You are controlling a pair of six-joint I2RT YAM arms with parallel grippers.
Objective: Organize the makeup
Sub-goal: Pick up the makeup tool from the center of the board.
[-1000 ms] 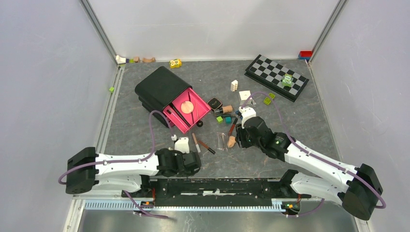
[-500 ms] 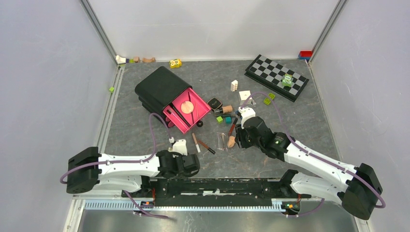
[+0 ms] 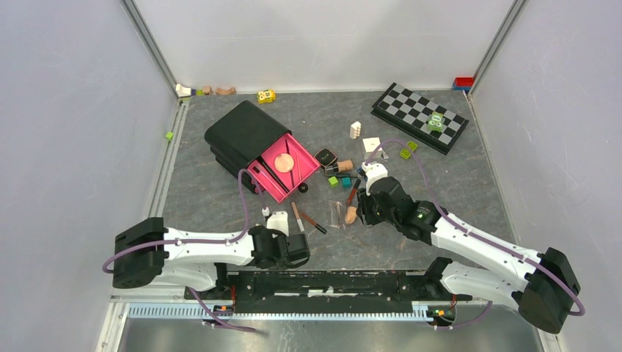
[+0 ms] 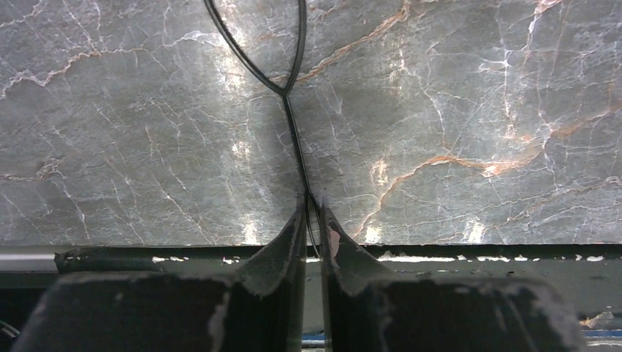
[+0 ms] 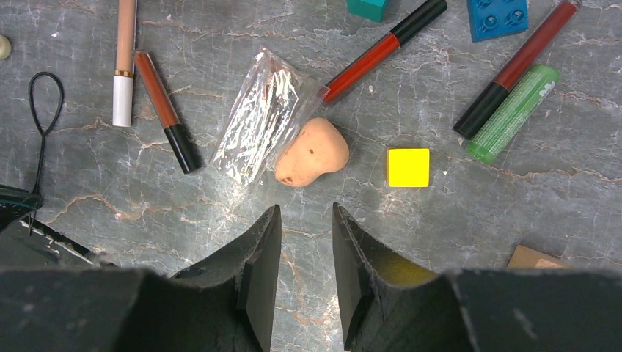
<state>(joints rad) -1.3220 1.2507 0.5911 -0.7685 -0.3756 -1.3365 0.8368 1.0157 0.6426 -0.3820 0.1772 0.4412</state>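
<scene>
The thin black looped tool (image 4: pixel 290 110) lies on the desk (image 4: pixel 477 110) at the near edge. The left end effector (image 4: pixel 312 209) has just narrowed to a slit around its stem; I cannot confirm clamping. The right end effector (image 5: pixel 304 220) stands apart, empty, above the peach sponge (image 5: pixel 312 152), which a plastic wrapper (image 5: pixel 260 125) touches
</scene>
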